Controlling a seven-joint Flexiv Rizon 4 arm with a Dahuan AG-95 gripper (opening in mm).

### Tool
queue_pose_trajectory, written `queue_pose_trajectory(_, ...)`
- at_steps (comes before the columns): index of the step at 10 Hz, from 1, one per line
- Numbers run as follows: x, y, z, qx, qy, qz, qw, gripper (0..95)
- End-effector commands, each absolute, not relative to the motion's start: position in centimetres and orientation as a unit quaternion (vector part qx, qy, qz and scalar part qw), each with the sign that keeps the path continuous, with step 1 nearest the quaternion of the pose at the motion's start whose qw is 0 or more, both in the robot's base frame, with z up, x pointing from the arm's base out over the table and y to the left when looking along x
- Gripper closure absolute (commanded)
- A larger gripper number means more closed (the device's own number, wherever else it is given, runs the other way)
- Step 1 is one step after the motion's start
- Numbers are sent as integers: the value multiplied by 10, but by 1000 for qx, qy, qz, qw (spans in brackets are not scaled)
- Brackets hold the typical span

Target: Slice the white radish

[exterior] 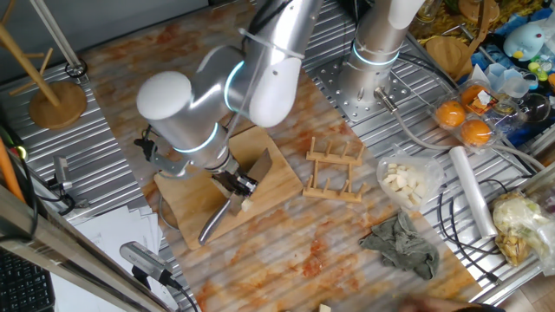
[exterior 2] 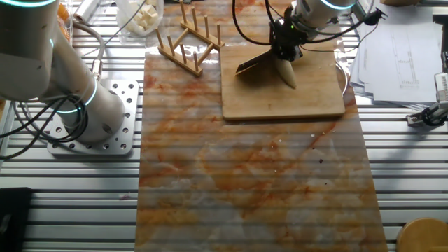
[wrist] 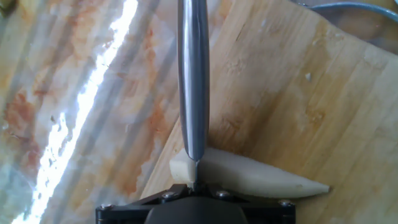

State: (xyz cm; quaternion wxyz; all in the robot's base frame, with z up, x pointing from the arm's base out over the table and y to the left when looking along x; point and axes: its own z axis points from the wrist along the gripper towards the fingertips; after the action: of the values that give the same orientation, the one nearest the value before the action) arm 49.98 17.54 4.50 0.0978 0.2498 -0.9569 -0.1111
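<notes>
The white radish (wrist: 249,175) is a pale cream tapered strip lying on the wooden cutting board (wrist: 280,93), its point towards the right in the hand view. My gripper (wrist: 193,194) is shut on a steel knife (wrist: 193,81), held spine up. Its blade crosses the radish near the thick end, leaving a short stub on the left. From the other fixed view, the gripper (exterior 2: 285,43) stands over the radish (exterior 2: 288,72) with the knife (exterior 2: 255,61) slanting left across the board (exterior 2: 280,98). One fixed view shows the knife (exterior: 217,221) and a bit of radish (exterior: 245,205) under the gripper (exterior: 236,182).
A wooden rack (exterior: 334,169) stands just right of the board. Beyond it are a clear plastic-wrapped heap of pale cubes (exterior: 406,182), a grey cloth (exterior: 401,243), a white roll (exterior: 473,191) and oranges (exterior: 464,121). A second arm's base (exterior 2: 91,112) is bolted at the table's edge.
</notes>
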Motion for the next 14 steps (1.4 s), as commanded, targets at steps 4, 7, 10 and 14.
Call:
queue_pose_trajectory(4,500,170,78,164,-979,-71,100,950)
queue_pose_trajectory(7,506,170,93,135,-983,-67,108,950)
queue_pose_trajectory(10,509,170,94,135,-983,-53,109,950)
queue_pose_trajectory(14,523,170,97,133,-984,-44,110,950)
